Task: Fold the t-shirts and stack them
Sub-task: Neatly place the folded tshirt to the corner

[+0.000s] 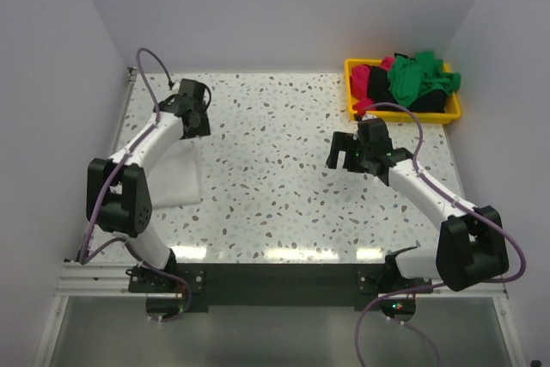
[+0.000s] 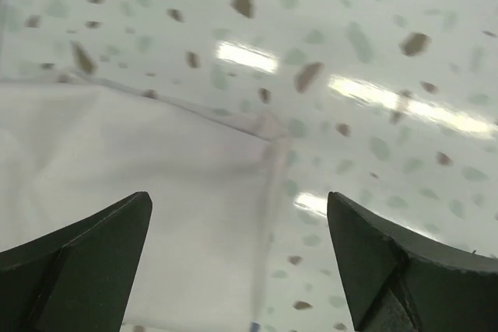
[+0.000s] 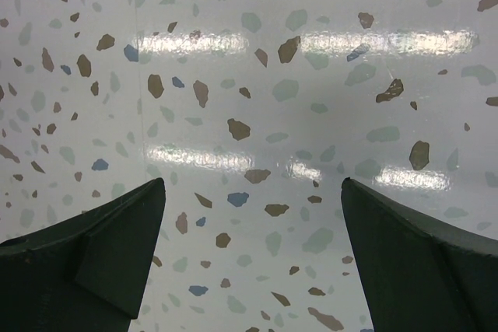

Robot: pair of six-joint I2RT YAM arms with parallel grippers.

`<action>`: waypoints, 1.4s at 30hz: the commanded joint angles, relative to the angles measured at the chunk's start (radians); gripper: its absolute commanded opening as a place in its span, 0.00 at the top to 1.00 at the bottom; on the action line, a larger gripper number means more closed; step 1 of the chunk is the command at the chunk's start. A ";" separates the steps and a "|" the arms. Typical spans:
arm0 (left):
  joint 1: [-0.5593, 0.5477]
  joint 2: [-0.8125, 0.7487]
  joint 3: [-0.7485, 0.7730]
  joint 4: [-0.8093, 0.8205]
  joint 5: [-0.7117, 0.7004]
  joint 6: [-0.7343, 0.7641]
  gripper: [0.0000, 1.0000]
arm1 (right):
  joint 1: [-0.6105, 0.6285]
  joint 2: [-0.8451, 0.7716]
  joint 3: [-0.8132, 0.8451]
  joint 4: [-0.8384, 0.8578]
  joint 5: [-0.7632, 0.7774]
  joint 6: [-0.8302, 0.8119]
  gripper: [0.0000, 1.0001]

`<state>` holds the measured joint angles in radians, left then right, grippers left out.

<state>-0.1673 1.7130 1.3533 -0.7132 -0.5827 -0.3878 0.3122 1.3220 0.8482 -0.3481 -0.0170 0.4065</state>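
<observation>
A folded white t-shirt (image 1: 176,176) lies flat at the left of the table, partly under my left arm. In the left wrist view its corner (image 2: 156,184) lies below the jaws. My left gripper (image 1: 196,118) (image 2: 237,270) is open and empty, just above the shirt's far corner. A green t-shirt (image 1: 418,77), a magenta-pink one (image 1: 368,75) and a black one (image 1: 430,102) are heaped in the yellow bin (image 1: 404,113) at the back right. My right gripper (image 1: 344,152) (image 3: 253,262) is open and empty over bare table, in front of the bin.
The speckled tabletop (image 1: 284,178) is walled at the back and on both sides. The bin stands in the back right corner. Both arms' cables loop above the table.
</observation>
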 commanded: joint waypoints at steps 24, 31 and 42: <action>-0.021 -0.125 -0.569 0.475 0.423 -0.204 0.00 | 0.001 -0.003 0.005 -0.009 0.048 -0.011 0.01; -0.021 -0.268 -0.671 0.408 0.405 -0.243 0.00 | -0.001 -0.009 0.003 -0.006 0.040 -0.012 0.01; -0.023 -0.429 -0.517 0.347 0.464 -0.218 0.00 | 0.001 -0.023 0.008 -0.008 0.020 -0.015 0.01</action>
<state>-0.1921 1.3308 0.7536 -0.3618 -0.1509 -0.6014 0.3122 1.3220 0.8482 -0.3527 0.0086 0.4057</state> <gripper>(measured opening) 0.997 0.986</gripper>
